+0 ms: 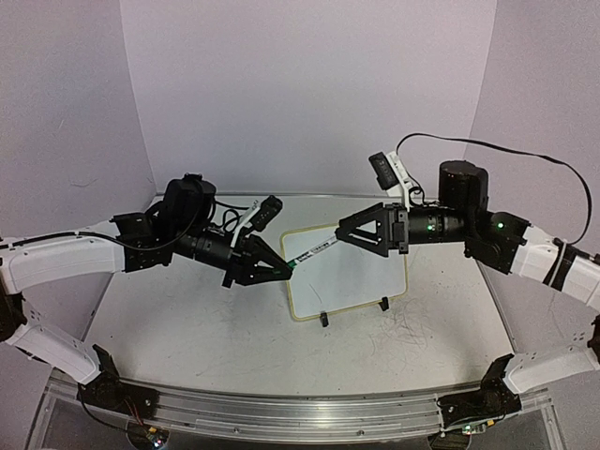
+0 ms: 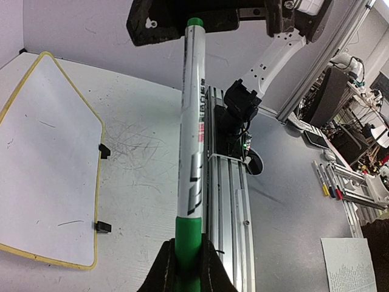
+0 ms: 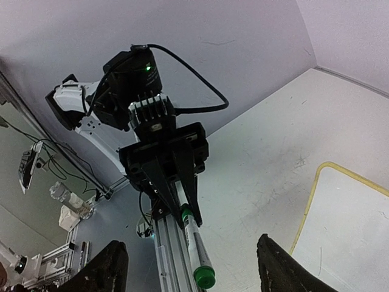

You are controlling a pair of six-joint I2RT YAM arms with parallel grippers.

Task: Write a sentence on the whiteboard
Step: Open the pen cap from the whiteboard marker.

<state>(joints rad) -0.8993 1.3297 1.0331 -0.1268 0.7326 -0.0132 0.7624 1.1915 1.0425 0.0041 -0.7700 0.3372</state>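
The whiteboard (image 1: 361, 277) lies flat on the table between the arms, its two black clip feet (image 1: 324, 319) toward the near edge. The sentence is out of view; the board's face (image 2: 42, 164) shows only faint stray marks. My left gripper (image 1: 281, 267) is shut on the green end of a silver marker (image 2: 193, 121), holding it level above the board's left edge. The marker (image 1: 314, 250) points toward my right gripper (image 1: 341, 234). That gripper (image 3: 189, 243) stands open, its fingers (image 3: 112, 267) wide on either side of the marker's far green tip (image 3: 205, 278) without touching it.
An aluminium rail (image 1: 281, 412) runs along the table's near edge. Pale walls close in the back and sides. Beyond the rail, off the table, several loose markers (image 2: 325, 179) and a sheet of paper (image 2: 349, 261) lie on a bench.
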